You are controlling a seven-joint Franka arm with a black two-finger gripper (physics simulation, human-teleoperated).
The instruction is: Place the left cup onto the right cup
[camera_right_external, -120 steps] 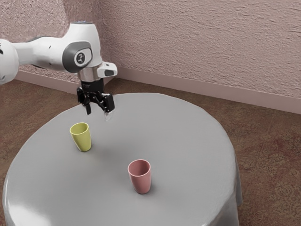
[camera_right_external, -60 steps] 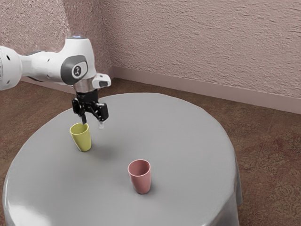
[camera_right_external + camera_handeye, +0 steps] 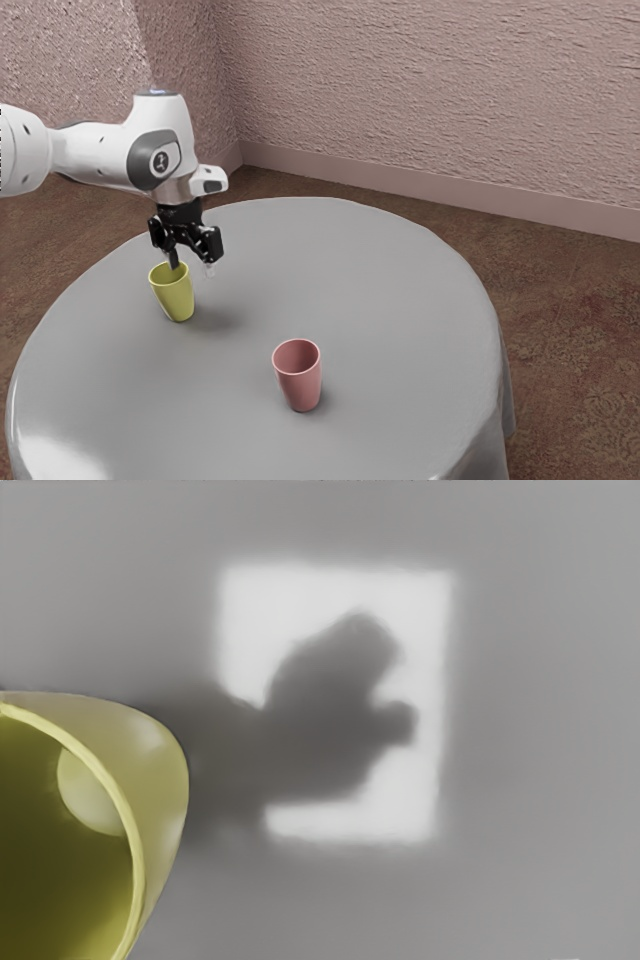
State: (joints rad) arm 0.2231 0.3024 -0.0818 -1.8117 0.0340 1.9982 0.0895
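A round bench (image 3: 400, 300) draped in grey cloth stands in the corner of a room with rough pink walls (image 3: 450, 90) and a brown floor (image 3: 570, 300). A white robot arm (image 3: 90, 155) reaches in from the exterior view's left, and its black end effector (image 3: 192, 268) points down over the far left part of the bench.

A yellow-green cup (image 3: 173, 292) stands upright there, directly under the end effector. The end effector is released, with its two fingers spread apart. One finger (image 3: 175, 262) dips at the cup's open mouth, and the other hangs just outside the cup's wall, on the side toward the exterior view's right. So the cup's rim lies between the fingers, and whether either finger touches it cannot be told.

A pink cup (image 3: 297, 374) stands upright, nearer the camera and toward the exterior view's right, well apart from the yellow-green cup.

In the wrist view the yellow-green cup's (image 3: 80, 830) rim and hollow inside sit close under the hand. Beside the cup, on the grey bench (image 3: 540, 860), the hand's dark shadow (image 3: 330, 720) falls across a bright square patch of light (image 3: 420, 630).
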